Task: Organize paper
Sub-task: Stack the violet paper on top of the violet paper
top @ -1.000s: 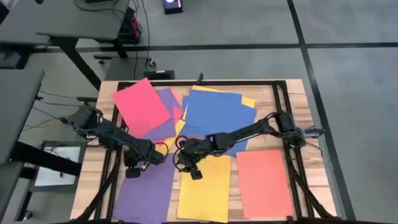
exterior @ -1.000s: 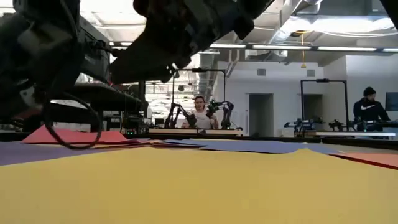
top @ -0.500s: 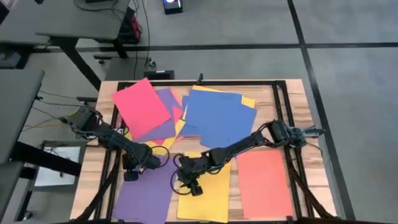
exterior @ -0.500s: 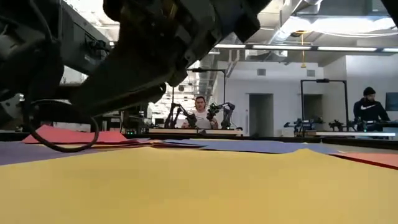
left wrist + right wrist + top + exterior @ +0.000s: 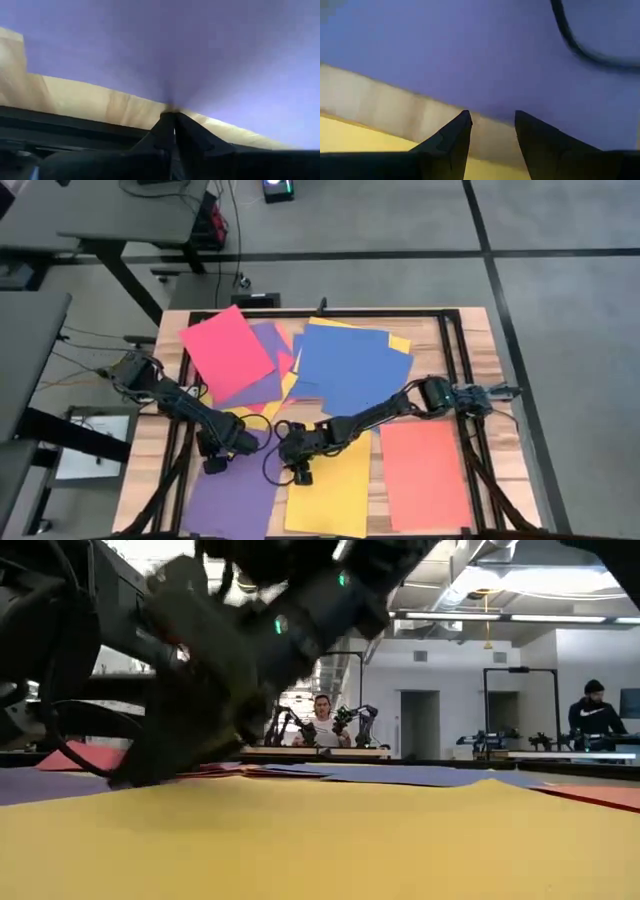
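The paper lay spread over the tabletop (image 5: 480, 330). At the front edge a purple sheet (image 5: 230, 495) and a yellow sheet (image 5: 335, 490) were side by side, with a thin strip of bare wood between them, and a red-orange sheet (image 5: 425, 470) lay towards the front right corner. Behind them, a pink-red sheet (image 5: 228, 350) and a large blue sheet (image 5: 350, 365) sat on top of a loose fan of purple, yellow and orange sheets that reached towards the back edge.

Half a second before, our right gripper (image 5: 302, 474) was over the near part of the yellow sheet. Now it had come to the left edge of that sheet, at the gap beside the purple one, and its arm was stretched lower and flatter across the table. Its two fingers (image 5: 451, 140) were spread apart and held nothing; in the wrist view they pointed at the wooden strip with purple paper just beyond. Our left gripper (image 5: 217, 463) had shifted only a little and was at the back left part of the purple sheet. Its fingers (image 5: 172, 131) were pressed together at that sheet's edge; if paper was pinched between them, we cannot tell.

We judged that both grippers were gathering on the purple sheet, so the next step was probably to grip or slide it. No sheet had changed place, so the sorting was at an early stage.
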Robot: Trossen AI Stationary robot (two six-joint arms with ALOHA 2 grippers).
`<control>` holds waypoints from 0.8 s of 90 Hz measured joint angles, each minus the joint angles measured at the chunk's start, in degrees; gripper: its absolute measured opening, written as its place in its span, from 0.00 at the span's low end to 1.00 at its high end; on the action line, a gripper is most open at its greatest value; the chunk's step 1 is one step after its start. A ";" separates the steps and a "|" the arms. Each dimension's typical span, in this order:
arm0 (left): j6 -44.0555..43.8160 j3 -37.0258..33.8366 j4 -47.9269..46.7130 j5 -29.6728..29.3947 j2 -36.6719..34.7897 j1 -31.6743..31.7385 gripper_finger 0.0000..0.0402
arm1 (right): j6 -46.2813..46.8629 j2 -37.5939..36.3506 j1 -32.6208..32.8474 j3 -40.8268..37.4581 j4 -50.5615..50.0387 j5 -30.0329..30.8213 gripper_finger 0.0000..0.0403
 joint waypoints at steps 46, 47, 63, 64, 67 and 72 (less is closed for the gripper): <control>-0.49 4.11 2.41 -0.88 0.07 0.19 0.00 | -3.60 0.16 -2.32 -0.12 -0.90 0.54 0.36; -0.49 4.21 2.13 -0.98 0.07 0.20 0.00 | -3.58 0.05 -2.32 -0.13 -1.02 0.54 0.36; -0.60 6.66 -4.34 -4.18 -0.59 0.28 0.00 | -3.36 -1.63 -2.34 -0.37 -3.88 0.60 0.36; -0.67 6.86 -4.63 -4.60 -0.77 0.28 0.00 | -3.36 -1.73 -2.34 -0.37 -3.91 0.63 0.36; -1.00 7.55 -5.23 -5.47 -1.44 0.28 0.00 | -3.36 -2.13 -2.31 -0.37 -3.91 0.67 0.36; -1.49 8.59 -5.98 -7.04 -2.82 0.41 0.00 | -3.34 -2.59 -2.30 -0.37 -3.99 0.67 0.36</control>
